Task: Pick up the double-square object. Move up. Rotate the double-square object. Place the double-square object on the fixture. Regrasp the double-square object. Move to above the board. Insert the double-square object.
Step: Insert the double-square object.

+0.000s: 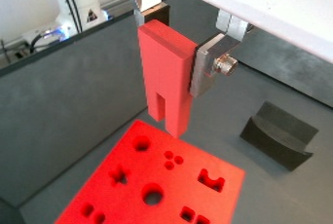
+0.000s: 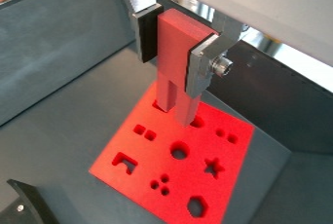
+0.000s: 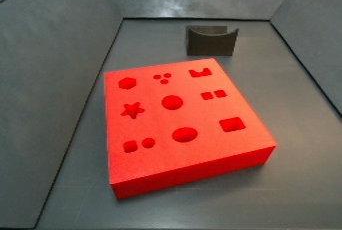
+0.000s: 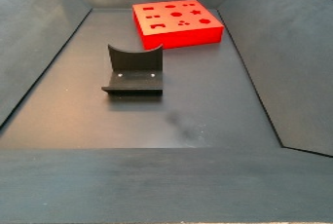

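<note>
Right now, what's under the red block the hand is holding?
The board lies below the double-square object clamped in the hand. The block hides some holes beneath it.

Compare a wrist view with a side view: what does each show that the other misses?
Only the wrist view shows the gripper, above the board, shut on the double-square object, which hangs upright over it. Only the side view shows the board's thick side walls and all its holes unblocked; no gripper or object appears there. Both show the board and the empty fixture standing apart from it on the floor.

Wrist views overhead; side views oblique; all share board point(image 3: 181, 124).
</note>
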Robot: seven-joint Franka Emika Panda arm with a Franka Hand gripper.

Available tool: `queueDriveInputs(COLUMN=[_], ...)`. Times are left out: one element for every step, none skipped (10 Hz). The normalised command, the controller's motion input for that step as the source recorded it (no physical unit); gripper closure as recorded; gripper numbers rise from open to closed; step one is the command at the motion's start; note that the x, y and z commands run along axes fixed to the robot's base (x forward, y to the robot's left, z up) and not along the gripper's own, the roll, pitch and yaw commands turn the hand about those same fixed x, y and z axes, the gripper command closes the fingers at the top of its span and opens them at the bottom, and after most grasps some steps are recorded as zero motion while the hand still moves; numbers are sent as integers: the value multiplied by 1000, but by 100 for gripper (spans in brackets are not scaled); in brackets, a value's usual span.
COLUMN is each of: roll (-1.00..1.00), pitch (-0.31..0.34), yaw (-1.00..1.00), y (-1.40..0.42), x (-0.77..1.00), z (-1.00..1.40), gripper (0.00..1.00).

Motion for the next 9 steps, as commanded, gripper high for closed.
queueDriveInputs(roll=[-63, -96, -131, -136, -120, 60, 0, -6, 0], pitch=[0, 0, 0, 0, 0, 20, 0, 0, 0], yaw=[366, 371, 409, 420, 437, 503, 226, 0, 0], y=[-54, 0, 0, 0, 49, 0, 83, 0, -60], x=[877, 889, 846, 829, 803, 563, 249, 0, 0], z=[-251, -320, -406, -417, -420, -477, -114, 0, -83], gripper=[100, 100, 100, 100, 100, 100, 100, 100, 100])
